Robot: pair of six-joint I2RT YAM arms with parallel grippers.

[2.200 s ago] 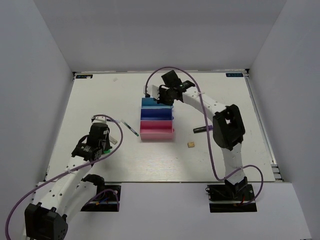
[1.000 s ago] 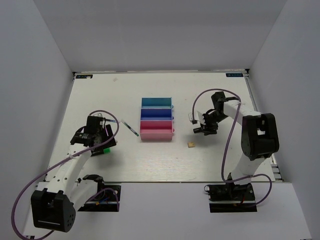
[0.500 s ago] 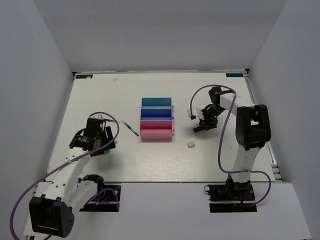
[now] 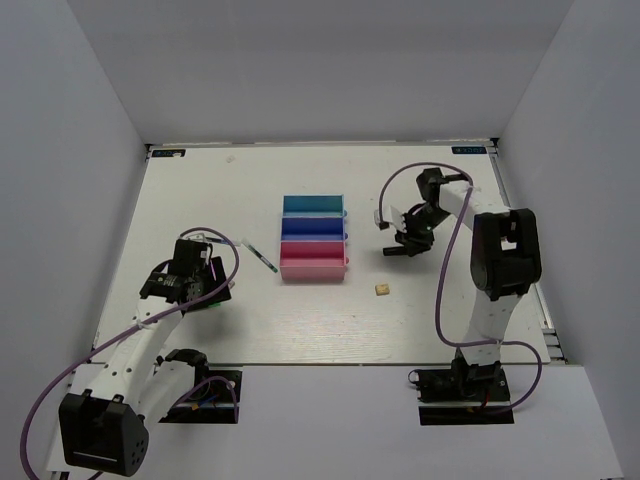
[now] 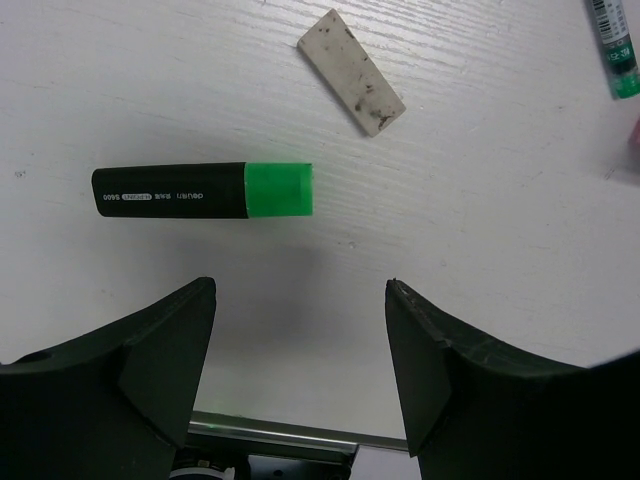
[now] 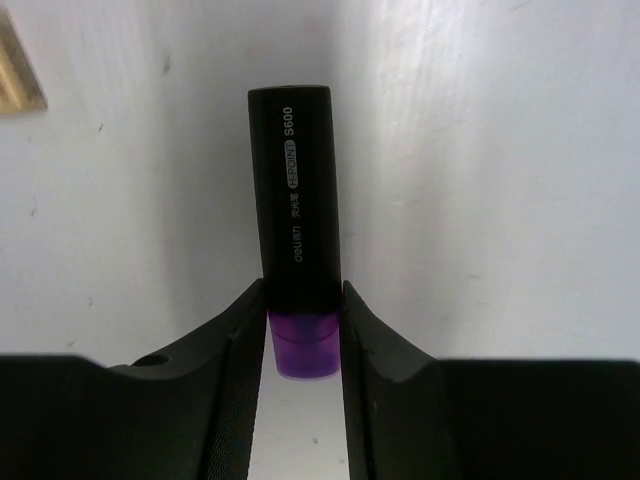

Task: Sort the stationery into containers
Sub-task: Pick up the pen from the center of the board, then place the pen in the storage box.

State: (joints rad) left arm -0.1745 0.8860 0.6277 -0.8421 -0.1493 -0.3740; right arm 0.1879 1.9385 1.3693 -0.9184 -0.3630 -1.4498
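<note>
In the right wrist view my right gripper [image 6: 302, 300] is shut on a black marker [image 6: 297, 200], its fingers pressed against both sides just above the purple cap [image 6: 302, 345]. From above, that gripper [image 4: 402, 245] is right of the containers: teal [image 4: 313, 204], blue [image 4: 313, 226] and pink [image 4: 313, 264] trays in a row. My left gripper [image 5: 298, 288] is open above the table, just short of a black marker with a green cap [image 5: 205, 190] lying flat. A thin pen [image 4: 262, 256] lies left of the pink tray. A tan cube [image 4: 382, 289] sits below the right gripper.
A dirty whitish eraser [image 5: 351, 71] lies beyond the green-capped marker, and the pen's tip [image 5: 612, 40] shows at the upper right of the left wrist view. The tan cube's corner [image 6: 15, 75] shows at the left of the right wrist view. White walls enclose the table.
The right gripper swung from the trays to the purple-capped marker and closed its fingers on it. The left gripper has opened and barely moved.
</note>
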